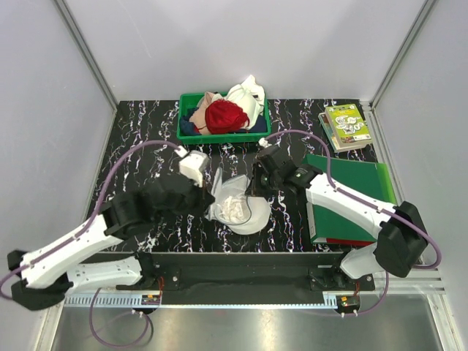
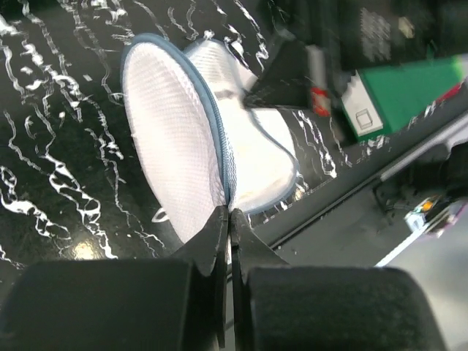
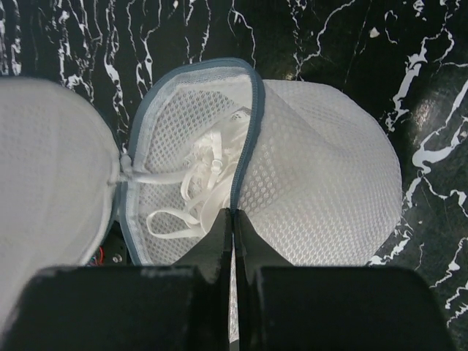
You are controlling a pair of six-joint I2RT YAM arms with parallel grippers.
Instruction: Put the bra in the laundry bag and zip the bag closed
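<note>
The place is a robotics lab test cell, not a home. Plain white panel walls [image 1: 234,44] framed by aluminium posts [image 1: 86,51] box in a black, white-veined surface [image 1: 146,124]. Two white and black robot arms, the left arm [image 1: 80,245] and the right arm [image 1: 351,201], are bolted side by side at its near edge, above a slotted metal rail [image 1: 241,300], and purple cables [image 1: 121,164] loop from them. The household things look staged: a green bin [image 1: 219,137] of clothes, a stack of books [image 1: 347,126], a green folder [image 1: 358,172] and a mesh laundry bag [image 1: 245,208].
</note>
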